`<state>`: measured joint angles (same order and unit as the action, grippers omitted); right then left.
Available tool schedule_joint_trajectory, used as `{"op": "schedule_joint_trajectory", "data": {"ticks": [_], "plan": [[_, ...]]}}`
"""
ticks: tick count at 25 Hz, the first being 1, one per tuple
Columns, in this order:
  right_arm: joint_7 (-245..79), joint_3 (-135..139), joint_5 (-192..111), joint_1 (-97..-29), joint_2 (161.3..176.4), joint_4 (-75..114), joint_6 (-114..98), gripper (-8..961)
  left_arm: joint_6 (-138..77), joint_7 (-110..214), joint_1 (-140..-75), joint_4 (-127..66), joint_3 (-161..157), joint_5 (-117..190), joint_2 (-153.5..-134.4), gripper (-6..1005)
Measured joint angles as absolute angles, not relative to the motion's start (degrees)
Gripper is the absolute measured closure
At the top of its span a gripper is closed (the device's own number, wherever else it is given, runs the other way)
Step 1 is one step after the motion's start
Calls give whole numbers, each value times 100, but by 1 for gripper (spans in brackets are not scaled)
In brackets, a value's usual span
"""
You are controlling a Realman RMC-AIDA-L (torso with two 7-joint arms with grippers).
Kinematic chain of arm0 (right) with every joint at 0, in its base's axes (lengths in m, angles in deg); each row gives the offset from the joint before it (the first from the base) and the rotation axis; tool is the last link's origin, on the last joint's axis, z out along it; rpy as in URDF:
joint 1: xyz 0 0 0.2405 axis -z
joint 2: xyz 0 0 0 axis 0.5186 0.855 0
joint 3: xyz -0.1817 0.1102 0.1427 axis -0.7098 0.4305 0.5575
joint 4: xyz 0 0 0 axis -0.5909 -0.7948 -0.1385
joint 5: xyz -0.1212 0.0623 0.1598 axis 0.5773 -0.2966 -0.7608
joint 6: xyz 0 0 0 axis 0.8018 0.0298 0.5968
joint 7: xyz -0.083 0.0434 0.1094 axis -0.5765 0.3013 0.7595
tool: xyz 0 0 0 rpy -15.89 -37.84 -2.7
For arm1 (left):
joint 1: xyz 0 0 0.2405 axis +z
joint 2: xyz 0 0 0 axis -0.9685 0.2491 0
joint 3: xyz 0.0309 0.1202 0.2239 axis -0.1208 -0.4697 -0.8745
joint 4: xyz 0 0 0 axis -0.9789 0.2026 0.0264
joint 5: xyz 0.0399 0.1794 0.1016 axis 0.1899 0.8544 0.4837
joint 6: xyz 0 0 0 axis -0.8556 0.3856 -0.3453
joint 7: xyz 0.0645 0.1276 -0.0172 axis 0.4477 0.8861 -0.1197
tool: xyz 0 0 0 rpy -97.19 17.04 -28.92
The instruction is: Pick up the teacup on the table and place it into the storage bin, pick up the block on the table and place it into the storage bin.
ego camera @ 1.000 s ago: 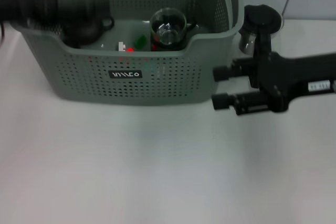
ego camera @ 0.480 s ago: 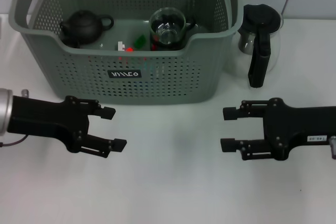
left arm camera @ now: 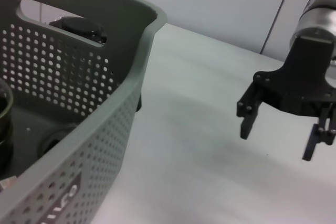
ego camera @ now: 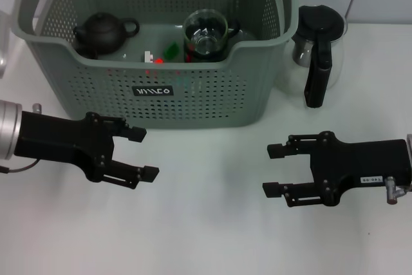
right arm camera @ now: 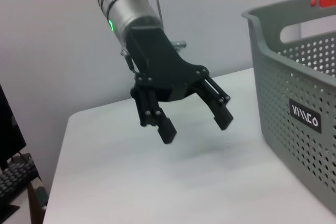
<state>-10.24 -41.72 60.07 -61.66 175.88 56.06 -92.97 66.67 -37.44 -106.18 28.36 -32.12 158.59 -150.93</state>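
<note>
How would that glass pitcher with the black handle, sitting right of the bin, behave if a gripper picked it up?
The glass pitcher looks clear-walled and thin, so probably fragile and slippery under hard pads. Its tall black handle seems the safer hold, though gripping there would likely let the body swing. It appears empty, so probably fairly light, and it stands beside the storage bin, so a push could knock it against the wall.

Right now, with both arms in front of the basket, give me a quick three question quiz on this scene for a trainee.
1. True or false: the left pincer is holding something.
2. Which of these sits outside the storage bin? A) black teapot B) glass cup C) glass pitcher with black handle
3. Fill in: the right pincer hangs over the bare ____ in front of the bin.

Key: 1 false, both pincers are open and empty. 2 C, it stands on the table to the bin's right. 3 table.
</note>
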Motion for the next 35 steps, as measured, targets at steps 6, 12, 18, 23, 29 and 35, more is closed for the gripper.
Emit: {"op": "schedule_joint_trajectory", "data": {"ticks": [6,12,18,23,29,35], "plan": [[-1705,-4360,6043,-6153,17623,5523,-9521,161,7013,-3877,-10694,2786,-3180,16002,-15051,130],[-1772,-4146,5961,-6188,17601,5333,-9731,144,7032,-3883,-10720,2645,-3178,16134,-15025,129],[-2093,-4121,6044,-6105,17615,5301,-9697,127,6999,-3870,-10740,2569,-3161,16195,-15013,129],[-2127,-4128,6062,-6092,17620,5234,-9667,56,6998,-3830,-10750,2573,-3199,16172,-15032,129],[-2093,-4130,6066,-6119,17617,5178,-9627,6,6939,-3819,-10756,2568,-3200,16182,-15039,139],[-2086,-4131,6069,-6150,17609,5087,-9621,6,7005,-3849,-10752,2566,-3274,16226,-15058,139]]}}
